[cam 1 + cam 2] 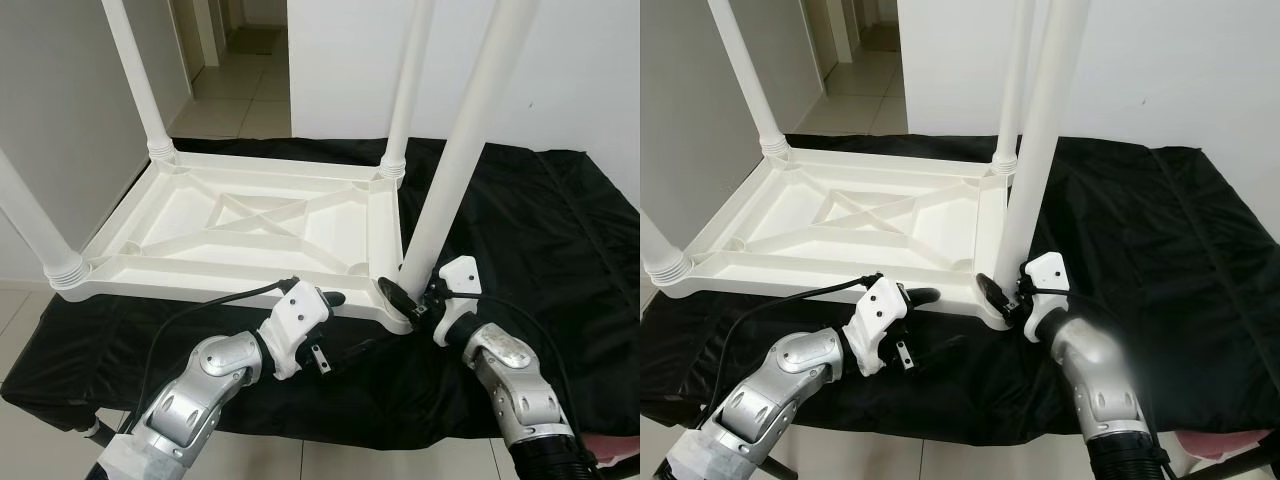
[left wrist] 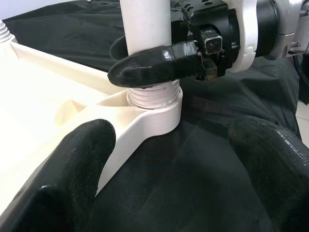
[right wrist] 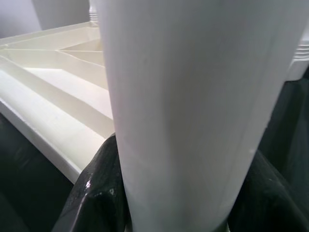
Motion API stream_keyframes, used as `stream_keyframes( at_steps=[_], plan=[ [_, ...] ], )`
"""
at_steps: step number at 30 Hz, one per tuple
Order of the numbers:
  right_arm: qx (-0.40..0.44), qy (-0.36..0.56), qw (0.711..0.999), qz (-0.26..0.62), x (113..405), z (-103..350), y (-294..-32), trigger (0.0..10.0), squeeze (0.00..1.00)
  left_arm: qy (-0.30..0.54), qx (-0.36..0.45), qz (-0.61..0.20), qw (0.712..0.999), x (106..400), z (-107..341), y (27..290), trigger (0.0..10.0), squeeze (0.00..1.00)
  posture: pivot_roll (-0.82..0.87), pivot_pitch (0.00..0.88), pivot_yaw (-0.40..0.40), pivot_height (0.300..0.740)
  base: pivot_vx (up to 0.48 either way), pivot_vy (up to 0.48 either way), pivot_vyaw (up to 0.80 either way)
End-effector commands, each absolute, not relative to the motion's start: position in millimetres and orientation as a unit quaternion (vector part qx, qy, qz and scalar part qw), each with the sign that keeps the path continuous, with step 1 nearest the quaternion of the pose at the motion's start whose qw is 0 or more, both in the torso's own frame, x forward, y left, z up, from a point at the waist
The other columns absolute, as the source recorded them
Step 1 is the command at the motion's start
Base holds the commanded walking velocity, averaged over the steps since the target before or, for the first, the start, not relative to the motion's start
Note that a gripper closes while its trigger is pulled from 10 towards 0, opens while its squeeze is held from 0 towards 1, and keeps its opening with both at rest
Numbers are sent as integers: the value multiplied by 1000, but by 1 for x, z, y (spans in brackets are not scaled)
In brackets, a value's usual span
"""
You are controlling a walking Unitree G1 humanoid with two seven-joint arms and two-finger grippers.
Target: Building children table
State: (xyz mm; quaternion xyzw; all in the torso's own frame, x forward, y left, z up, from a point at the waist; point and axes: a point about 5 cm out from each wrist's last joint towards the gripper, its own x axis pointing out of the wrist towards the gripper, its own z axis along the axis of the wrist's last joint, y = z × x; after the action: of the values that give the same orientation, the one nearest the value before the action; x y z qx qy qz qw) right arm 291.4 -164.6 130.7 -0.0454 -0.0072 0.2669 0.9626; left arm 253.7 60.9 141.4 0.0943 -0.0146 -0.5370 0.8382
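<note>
Right tool [image 1: 408, 298] gripping a table leg [image 1: 462, 150]
Left tool [image 1: 325, 335], fingers apart, is hovering beside the upturned tabletop [image 1: 250, 235]

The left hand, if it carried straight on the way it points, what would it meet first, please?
Most likely the white table's corner socket, where the right hand grips the leg; depth is uncertain.

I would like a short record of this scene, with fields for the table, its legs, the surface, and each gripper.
table: white plastic tabletop, upside down
legs: four white legs stand upward in the corner sockets
surface: black cloth
right gripper: shut on the near right leg, just above its socket
left gripper: open, beside the tabletop's near edge, holding nothing
</note>
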Motion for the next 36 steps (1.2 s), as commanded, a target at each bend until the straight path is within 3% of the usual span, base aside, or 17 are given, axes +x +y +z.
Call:
stream_keyframes(
  at_steps=[1, 14, 19, 30, 31, 32, 33, 36],
  plan=[
    [-30, 36, 972, 229, 288, 114, -159, 10000, 0, -16, 103, -555, 825, 250, 141, 61, 10000, 0, -96, 11, 34, 740, 0, 0, 0],
    [16, 50, 994, 92, 283, 112, -138, 10000, 0, -14, 102, -556, 825, 249, 141, 61, 10000, 0, -102, 23, 32, 740, 0, 0, 0],
    [86, 46, 995, -27, 279, 112, -119, 10000, 0, -12, 100, -555, 826, 249, 140, 61, 10000, 0, -96, 35, 29, 740, 0, 0, 0],
    [76, 47, 996, -13, 276, 115, -116, 10000, 0, -9, 101, -556, 825, 248, 139, 61, 10000, 0, -101, 44, 30, 740, 0, 0, 0],
    [72, 44, 996, -7, 276, 115, -117, 10000, 443, -9, 100, -556, 825, 248, 139, 61, 10000, 0, -102, 44, 30, 740, 0, 0, 0],
    [71, 41, 997, -3, 276, 115, -117, 10000, 443, -9, 100, -556, 825, 248, 139, 61, 10000, 0, -101, 43, 31, 740, 0, 0, 0],
    [70, 40, 997, 0, 276, 115, -118, 10000, 1000, -8, 100, -556, 825, 248, 139, 61, 10000, 0, -101, 43, 31, 740, 0, 0, 0],
    [69, 24, 997, 18, 274, 119, -121, 10000, 1000, -8, 104, -557, 824, 247, 138, 61, 10000, 0, -100, 49, 30, 740, 0, 0, 0]
  ],
)
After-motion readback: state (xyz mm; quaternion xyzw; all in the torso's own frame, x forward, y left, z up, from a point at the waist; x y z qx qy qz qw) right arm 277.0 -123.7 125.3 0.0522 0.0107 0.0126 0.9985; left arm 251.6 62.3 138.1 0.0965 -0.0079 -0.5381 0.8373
